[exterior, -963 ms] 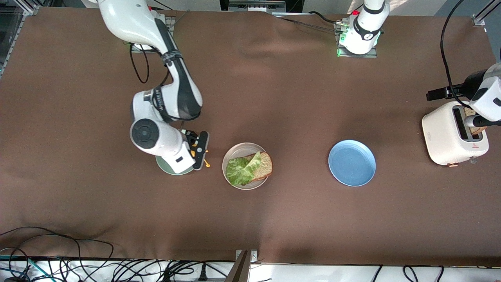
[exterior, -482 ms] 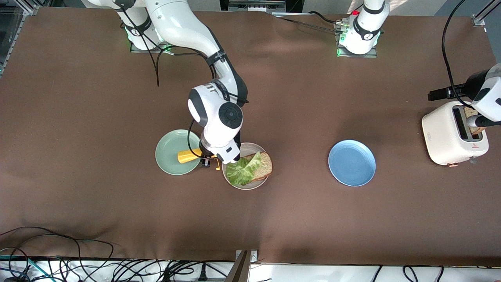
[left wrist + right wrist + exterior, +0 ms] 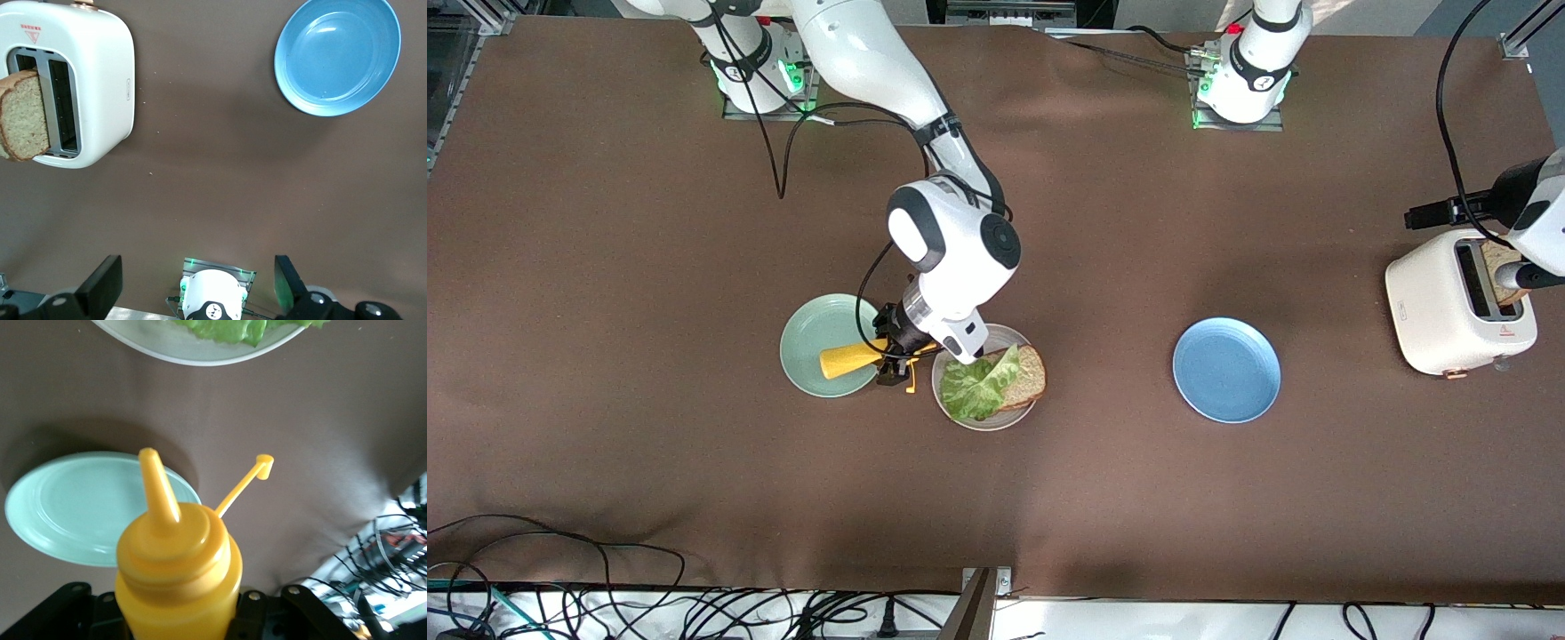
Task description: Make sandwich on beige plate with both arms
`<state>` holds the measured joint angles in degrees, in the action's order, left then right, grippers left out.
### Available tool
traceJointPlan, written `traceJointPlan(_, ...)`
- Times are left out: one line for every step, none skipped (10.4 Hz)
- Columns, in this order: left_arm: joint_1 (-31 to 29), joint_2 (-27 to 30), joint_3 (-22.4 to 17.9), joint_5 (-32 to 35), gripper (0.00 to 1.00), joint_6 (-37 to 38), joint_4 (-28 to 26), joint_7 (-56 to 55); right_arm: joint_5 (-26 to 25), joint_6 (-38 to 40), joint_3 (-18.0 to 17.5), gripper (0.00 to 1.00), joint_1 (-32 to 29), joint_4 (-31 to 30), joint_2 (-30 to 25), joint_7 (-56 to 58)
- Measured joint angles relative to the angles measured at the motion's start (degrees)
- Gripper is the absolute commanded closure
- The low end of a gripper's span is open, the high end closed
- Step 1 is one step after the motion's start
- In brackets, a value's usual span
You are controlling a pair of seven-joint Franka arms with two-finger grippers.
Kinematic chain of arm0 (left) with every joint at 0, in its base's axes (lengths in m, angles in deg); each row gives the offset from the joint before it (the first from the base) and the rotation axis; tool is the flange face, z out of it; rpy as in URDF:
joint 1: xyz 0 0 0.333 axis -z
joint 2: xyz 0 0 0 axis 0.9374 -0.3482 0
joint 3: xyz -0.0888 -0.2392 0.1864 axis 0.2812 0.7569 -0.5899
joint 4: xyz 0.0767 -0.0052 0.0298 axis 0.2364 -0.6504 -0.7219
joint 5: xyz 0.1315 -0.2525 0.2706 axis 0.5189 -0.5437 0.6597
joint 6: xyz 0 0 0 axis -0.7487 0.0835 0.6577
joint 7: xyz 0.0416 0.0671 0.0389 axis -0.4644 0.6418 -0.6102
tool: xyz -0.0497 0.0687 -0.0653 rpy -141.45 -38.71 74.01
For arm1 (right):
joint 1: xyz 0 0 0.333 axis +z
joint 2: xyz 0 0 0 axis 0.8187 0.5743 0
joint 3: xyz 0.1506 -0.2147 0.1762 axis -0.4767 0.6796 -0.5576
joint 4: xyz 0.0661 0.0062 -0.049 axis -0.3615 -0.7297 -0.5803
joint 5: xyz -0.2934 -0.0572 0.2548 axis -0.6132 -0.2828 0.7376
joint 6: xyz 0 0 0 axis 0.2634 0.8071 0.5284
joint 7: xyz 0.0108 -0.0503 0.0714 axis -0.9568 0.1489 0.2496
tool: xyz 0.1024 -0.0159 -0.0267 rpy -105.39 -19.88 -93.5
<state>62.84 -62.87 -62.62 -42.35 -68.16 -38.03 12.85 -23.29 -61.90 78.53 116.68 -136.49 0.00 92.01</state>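
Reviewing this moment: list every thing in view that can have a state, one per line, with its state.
Right gripper: shut on the yellow squeeze bottle, tipped sideways over the mint green plate, cap open.
Left gripper: open, empty, above the white toaster.
Toaster: brown bread slice sticking out of a slot.
Round beige plate: holds bread slice topped by green lettuce leaf.
Blue plate: empty.

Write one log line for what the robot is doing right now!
right gripper: shut on yellow squeeze bottle, beside beige plate | left gripper: open, over toaster | lettuce on bread
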Motion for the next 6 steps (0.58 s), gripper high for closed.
traceJointPlan(-0.57,-0.06,-0.01,1.11,0.00,0.00,0.00,0.32,-2.15,0.70,0.05,1.00,1.33,0.82,0.74,-0.22)
traceJointPlan(-0.94,-0.11,-0.01,1.68,0.00,0.00,0.00,0.94,-3.26,1.02,0.13,1.00,2.28,1.23,1.33,-0.83)
traceJointPlan(-1.50,-0.23,-0.01,1.85,0.00,-0.03,0.00,1.79,-3.75,1.14,0.17,1.00,2.73,1.36,1.71,-1.32)
traceJointPlan(-2.84,-0.41,-0.02,1.90,0.00,-0.22,0.00,4.10,-3.75,1.18,0.27,1.00,2.77,1.48,1.78,-1.49)
traceJointPlan(-5.08,-0.69,-0.07,1.93,0.00,-0.67,-0.01,8.10,-2.74,1.21,0.60,1.00,2.71,1.78,1.64,-1.64)
traceJointPlan(-7.74,-1.16,-0.15,1.94,0.00,-1.12,-0.07,11.57,0.12,1.26,0.97,1.00,2.49,2.08,1.08,-1.66)
